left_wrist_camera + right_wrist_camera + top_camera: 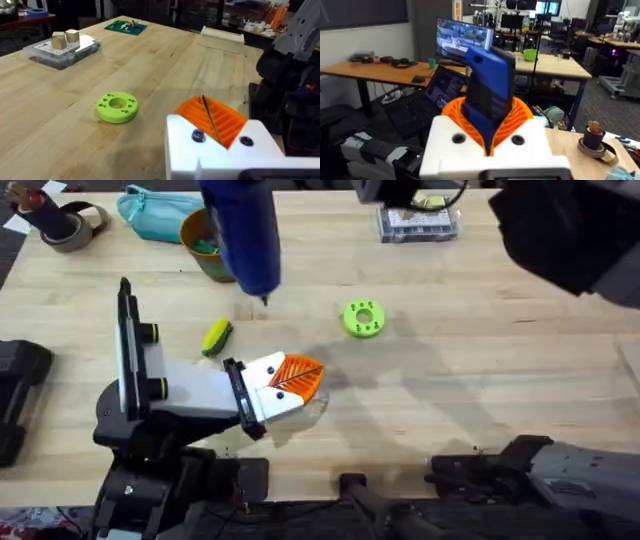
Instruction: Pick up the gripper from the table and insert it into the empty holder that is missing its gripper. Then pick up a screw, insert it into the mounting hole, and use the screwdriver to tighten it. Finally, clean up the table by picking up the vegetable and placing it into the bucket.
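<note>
The blue screwdriver [240,230] hangs high over the table's far left, tip down. My right gripper [487,120] is shut on its body [490,90] between the orange pads. Behind it stands the mustard-yellow bucket [203,248], partly covered. The yellow-and-green vegetable [216,337] lies on the wood just beyond my left gripper [300,377]. That gripper hovers low over the table's near middle, its orange pads [220,117] pressed together and shut. The orange pads, their white holders and the dark screws are in view on my left gripper.
A round green disc with holes [362,319] [117,107] lies mid-table. A teal pouch [160,215] and a tape roll [65,225] sit at the far left. A clear box [418,220] [62,47] is at the far middle.
</note>
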`<state>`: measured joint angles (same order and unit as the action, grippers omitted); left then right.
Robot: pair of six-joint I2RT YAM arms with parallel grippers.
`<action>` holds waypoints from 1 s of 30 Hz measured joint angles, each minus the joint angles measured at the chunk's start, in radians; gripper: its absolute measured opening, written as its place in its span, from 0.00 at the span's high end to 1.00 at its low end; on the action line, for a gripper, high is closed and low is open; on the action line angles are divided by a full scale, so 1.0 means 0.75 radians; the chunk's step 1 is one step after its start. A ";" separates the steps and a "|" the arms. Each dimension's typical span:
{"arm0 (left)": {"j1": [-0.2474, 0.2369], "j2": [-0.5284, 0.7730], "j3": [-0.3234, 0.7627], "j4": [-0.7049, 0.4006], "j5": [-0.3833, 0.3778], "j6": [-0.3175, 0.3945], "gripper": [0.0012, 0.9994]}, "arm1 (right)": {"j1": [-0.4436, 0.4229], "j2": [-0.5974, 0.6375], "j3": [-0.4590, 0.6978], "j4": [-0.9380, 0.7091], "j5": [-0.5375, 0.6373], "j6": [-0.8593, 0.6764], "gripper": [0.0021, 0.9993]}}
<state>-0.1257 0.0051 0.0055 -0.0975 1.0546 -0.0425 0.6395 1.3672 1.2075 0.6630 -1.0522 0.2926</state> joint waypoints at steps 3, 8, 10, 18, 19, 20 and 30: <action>0.000 0.000 0.000 0.000 0.000 0.000 0.99 | 0.002 -0.016 -0.035 0.016 -0.002 0.003 0.98; 0.000 0.000 0.000 0.000 0.000 0.000 0.99 | 0.022 -0.020 -0.073 0.056 -0.005 0.010 0.98; 0.000 0.000 0.000 0.000 0.000 0.000 0.99 | 0.028 -0.020 -0.083 0.056 -0.006 0.018 0.98; 0.000 0.000 0.000 0.000 0.000 0.000 0.99 | 0.029 -0.021 -0.095 0.063 -0.015 0.024 0.98; 0.000 0.000 0.000 0.000 0.000 0.000 0.99 | 0.029 -0.020 -0.098 0.063 -0.015 0.024 0.98; 0.000 0.000 0.000 0.000 0.000 0.000 0.99 | 0.029 -0.020 -0.101 0.063 -0.016 0.024 0.98; 0.000 0.000 0.000 0.000 0.000 0.001 0.99 | 0.031 -0.020 -0.187 0.189 -0.015 0.036 0.98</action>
<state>-0.1257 0.0051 0.0055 -0.0975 1.0546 -0.0422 0.6630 1.3521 1.0671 0.8046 -1.0637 0.3193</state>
